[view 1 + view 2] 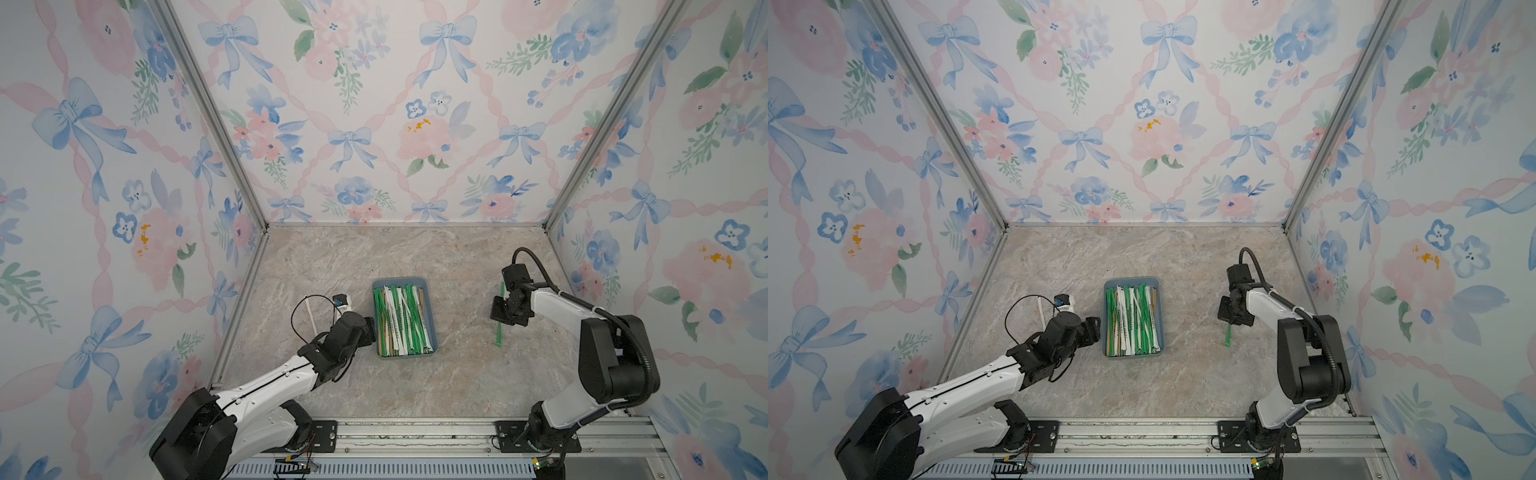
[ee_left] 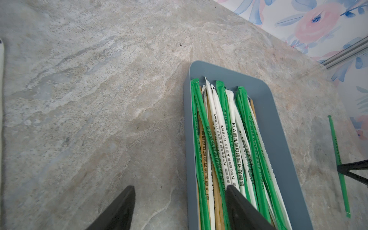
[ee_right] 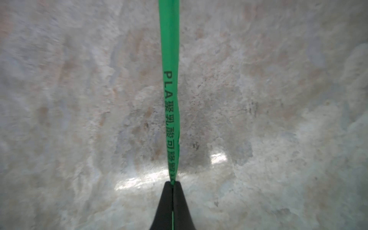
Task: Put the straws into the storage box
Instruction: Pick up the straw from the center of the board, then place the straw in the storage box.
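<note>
A green straw point(image 3: 169, 59) is clamped in the right gripper point(image 3: 172, 184), apparently lying on the table point(image 3: 79, 99), well apart from the box point(image 1: 431, 324). Other straws point(image 1: 401, 320) are piled inside the box; the left gripper point(image 2: 180, 187) is held spread at its edge.

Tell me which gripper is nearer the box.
Left. The left gripper is at the edge of the box, one finger over its straws; the right gripper stands apart on the opposite side, shut on a green straw.
</note>
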